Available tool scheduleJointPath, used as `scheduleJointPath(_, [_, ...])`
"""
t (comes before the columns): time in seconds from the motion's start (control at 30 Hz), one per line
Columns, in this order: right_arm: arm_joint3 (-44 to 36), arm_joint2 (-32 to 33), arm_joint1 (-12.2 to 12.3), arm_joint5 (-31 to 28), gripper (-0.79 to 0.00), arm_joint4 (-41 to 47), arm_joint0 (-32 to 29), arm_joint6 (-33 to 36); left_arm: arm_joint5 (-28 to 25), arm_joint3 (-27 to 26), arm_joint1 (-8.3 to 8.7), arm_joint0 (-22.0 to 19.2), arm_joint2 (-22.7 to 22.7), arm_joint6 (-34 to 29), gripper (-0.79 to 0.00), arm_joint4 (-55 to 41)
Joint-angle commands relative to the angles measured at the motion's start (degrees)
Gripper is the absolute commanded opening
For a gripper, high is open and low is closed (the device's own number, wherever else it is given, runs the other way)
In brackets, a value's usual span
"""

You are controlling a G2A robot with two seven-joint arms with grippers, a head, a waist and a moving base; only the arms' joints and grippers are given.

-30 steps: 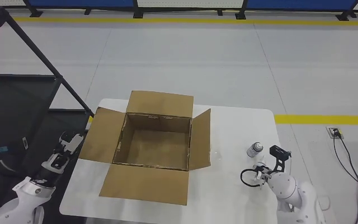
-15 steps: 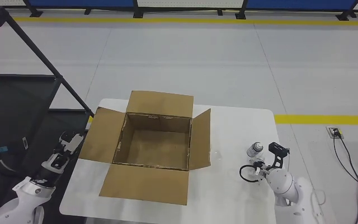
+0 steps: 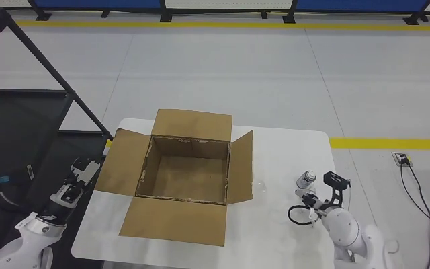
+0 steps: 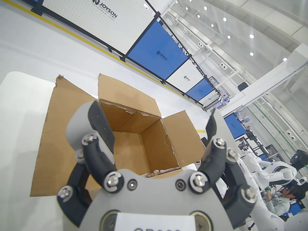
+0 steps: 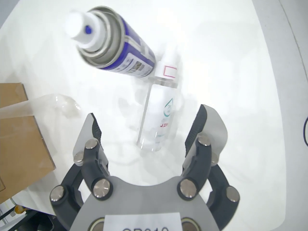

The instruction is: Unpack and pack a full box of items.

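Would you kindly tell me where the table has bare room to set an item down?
The widest bare patch is the far right corner of the table, beyond the spray can. A narrower strip runs between the box and the can. The near right is crowded: can, clear bottle and the right arm's open jaws.

A white wall panel (image 4: pixel 104 7) and a blue wall panel (image 4: pixel 161 56) each show a small logo and one short word in big letters. The spray can (image 5: pixel 134 66) has a label with print too tiny to read. The clear bottle (image 5: pixel 163 118) shows a drop sign and some letters, and its cap has a red box (image 5: pixel 169 71). The left gripper (image 4: pixel 154 110) and right gripper (image 5: pixel 148 112) each carry a white sticker (image 5: pixel 144 222) with its print cut off.
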Motion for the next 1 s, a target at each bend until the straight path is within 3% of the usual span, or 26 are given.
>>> scheduleJointPath(0.0, [-4.7,-0.2,0.0,-1.6,0.0,2.0,-2.4,-1.4,0.0,0.0,0.0,0.0,0.0,0.0,0.0,0.0])
scheduleJointPath(0.17, [-15.4,-2.5,-0.1,-4.0,0.0,4.8,-7.4,-5.7,0.1,0.0,-0.01,0.0,0.0,0.2,0.0,0.0])
scheduleJointPath(0.3, [-19.4,-5.0,0.0,-10.2,0.0,9.2,-8.7,-7.7,0.2,-0.3,0.03,0.2,-1.8,1.2,0.0,-0.8])
scheduleJointPath(0.4, [-18.4,-7.1,0.2,-15.9,0.0,13.3,-6.5,-7.0,1.3,0.5,0.14,0.2,-4.0,1.2,0.0,-2.3])
scheduleJointPath(0.47, [-16.2,-8.2,0.4,-18.9,-0.046,16.3,-3.7,-5.3,2.2,1.8,0.32,-0.2,-5.6,0.9,0.0,-1.8])
scheduleJointPath(0.6, [-10.8,-9.8,0.8,-19.9,-0.037,19.4,4.3,-1.0,2.7,5.1,0.73,-1.5,-7.6,-0.6,0.0,-1.1])
scheduleJointPath(0.7, [-6.9,-10.6,1.0,-21.1,-0.092,23.4,9.8,1.9,2.3,7.3,0.93,-2.1,-8.1,-1.1,0.0,-0.5])
scheduleJointPath(0.77, [-4.8,-10.8,1.2,-22.6,-0.197,26.5,12.4,3.9,2.1,8.4,0.96,-2.1,-8.0,-0.9,0.0,-0.2])
scheduleJointPath(0.83, [-2.8,-10.7,1.4,-23.7,-0.36,29.4,14.4,5.8,2.1,9.3,0.97,-2.2,-7.6,-0.4,0.0,0.5])
scheduleJointPath(0.97, [0.7,-11.2,1.8,-22.4,-0.459,31.1,17.5,7.8,2.1,10.7,0.96,-2.5,-6.2,0.1,0.0,1.9])
